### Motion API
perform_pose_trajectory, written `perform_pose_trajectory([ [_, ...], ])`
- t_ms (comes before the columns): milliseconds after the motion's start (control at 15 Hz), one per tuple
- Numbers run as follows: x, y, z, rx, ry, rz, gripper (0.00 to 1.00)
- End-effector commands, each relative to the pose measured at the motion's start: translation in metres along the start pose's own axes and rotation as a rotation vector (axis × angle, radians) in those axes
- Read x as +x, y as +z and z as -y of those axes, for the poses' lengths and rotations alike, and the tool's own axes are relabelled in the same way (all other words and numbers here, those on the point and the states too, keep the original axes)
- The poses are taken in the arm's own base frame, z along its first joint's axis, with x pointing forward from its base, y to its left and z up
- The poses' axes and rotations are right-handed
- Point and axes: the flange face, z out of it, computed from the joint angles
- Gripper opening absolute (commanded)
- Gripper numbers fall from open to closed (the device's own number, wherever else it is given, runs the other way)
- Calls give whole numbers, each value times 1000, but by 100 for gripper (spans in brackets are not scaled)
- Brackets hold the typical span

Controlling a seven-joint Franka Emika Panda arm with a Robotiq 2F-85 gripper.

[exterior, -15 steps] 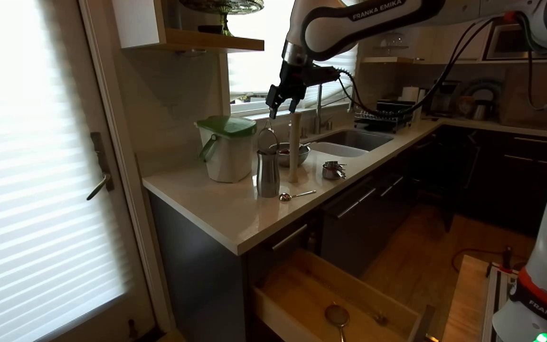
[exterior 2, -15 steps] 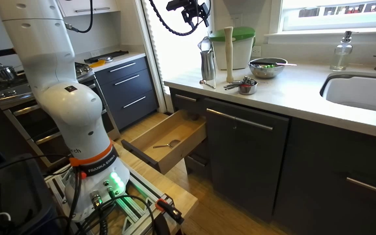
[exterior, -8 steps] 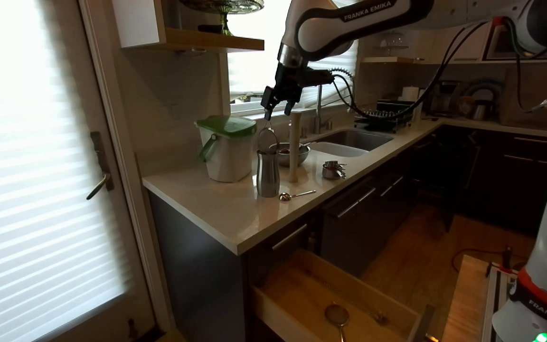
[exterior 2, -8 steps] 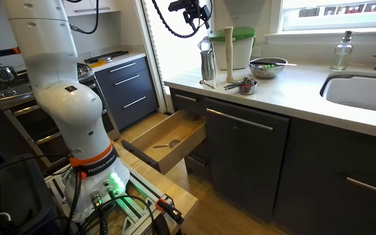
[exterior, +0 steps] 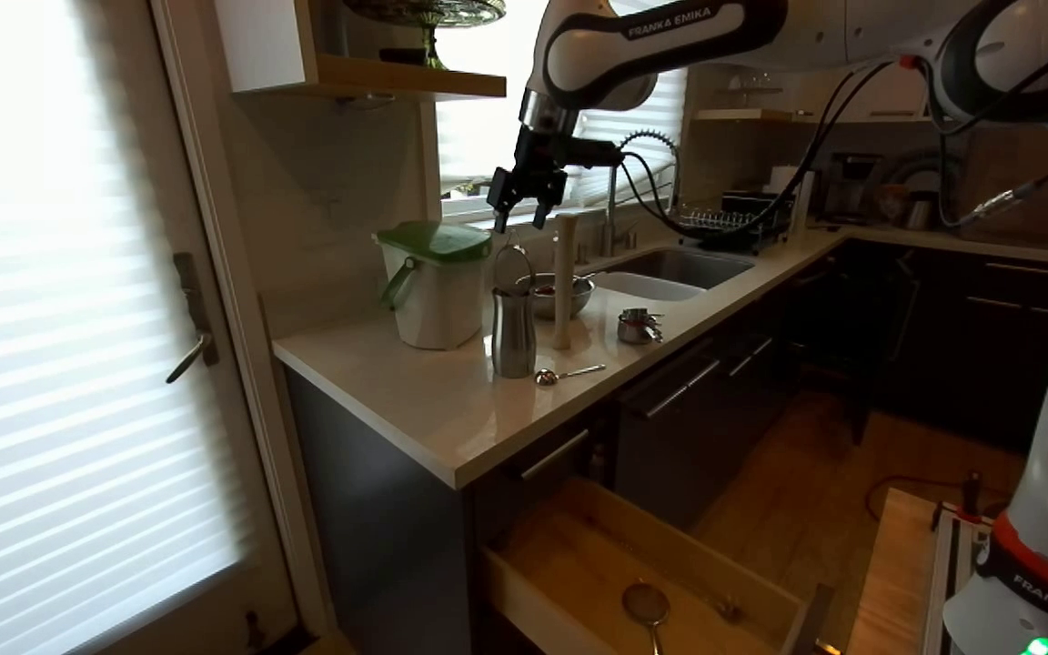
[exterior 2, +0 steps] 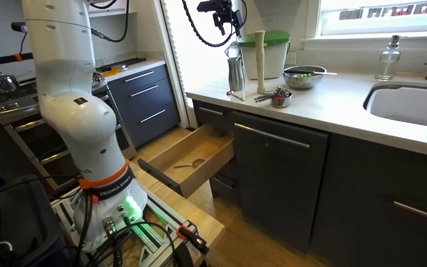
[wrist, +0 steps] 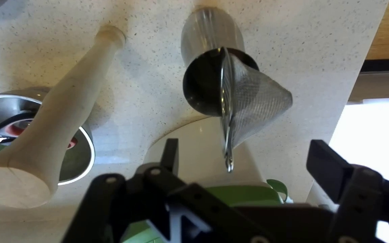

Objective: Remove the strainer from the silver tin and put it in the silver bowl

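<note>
Metal strainer (wrist: 262, 98) stands head-up in the tin (wrist: 208, 37); removal and transfer to the bowl (exterior 2: 302, 82) are both outstanding. Gripper (wrist: 243, 163): released, jaws spread apart, just above the strainer; approach appears to be the step in hand. The wrist view resolves the mesh overhanging the tin's rim; neither exterior view does. Only they show the drawer (exterior 2: 195, 150) and another sieve (exterior 2: 198, 163) in it.

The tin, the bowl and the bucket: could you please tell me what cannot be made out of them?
Tin: its inner bottom, wrist view; shadow and the strainer obscure it.
Bowl: part of it, wrist view; the left edge cuts it, the rod covers more.
Bucket: any contents, both exterior views; the lid hides them.
</note>
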Motion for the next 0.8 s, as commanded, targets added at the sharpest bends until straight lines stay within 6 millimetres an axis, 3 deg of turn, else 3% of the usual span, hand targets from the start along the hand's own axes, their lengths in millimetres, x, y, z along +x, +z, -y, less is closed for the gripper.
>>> perform_pose_trajectory([
  [0,12,3,-4,40,21,30,92],
  [400,22,6,-6,62,42,38,42],
  [733,28,8,-9,58,46,34,28],
])
